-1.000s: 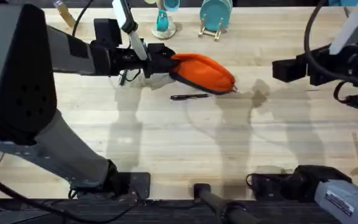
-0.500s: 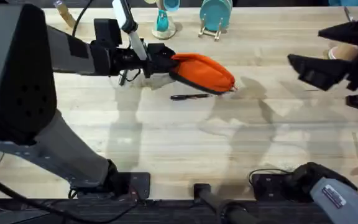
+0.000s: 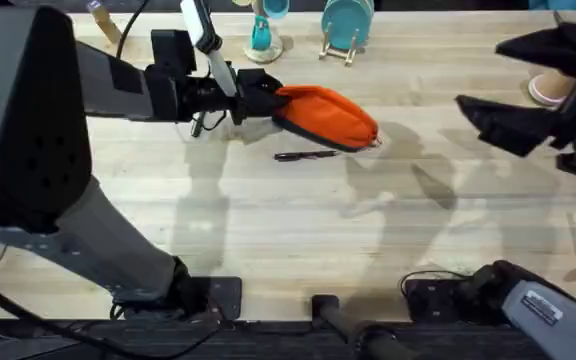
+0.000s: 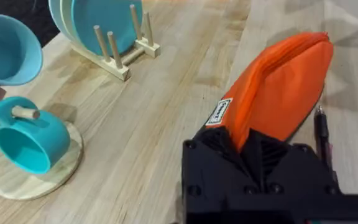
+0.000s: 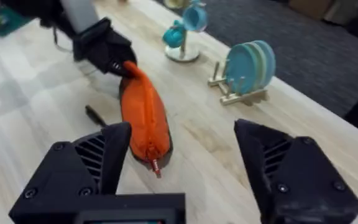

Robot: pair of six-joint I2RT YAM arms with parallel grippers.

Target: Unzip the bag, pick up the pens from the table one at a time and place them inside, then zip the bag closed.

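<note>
The right gripper [image 5: 182,168] is up in the air on the right side, well apart from the bag; its two fingers stand wide open and hold nothing; it looks down at the table [image 3: 298,240] from there.

Next comes one black pen [image 3: 305,155]; it lies flat on the wood, just beside the near edge of the bag; no gripper touches it. I can see this one pen for sure; where the other pen is, I cannot tell.

Then the bag [image 3: 330,116]; it is orange and lies on the table a bit right of the middle, toward the far side; its zip looks closed all the way along, with the little pull at the right end.

The left gripper [image 4: 253,149] is shut tight on the left end of the bag and pins it in place.

Past the bag stand a rack of blue plates [image 3: 348,28] and a blue cup [image 3: 261,38].

So I think the job has just begun; the bag is held, but it is not yet unzipped; the pens are not yet put in, and the zip must be closed at the end.
</note>
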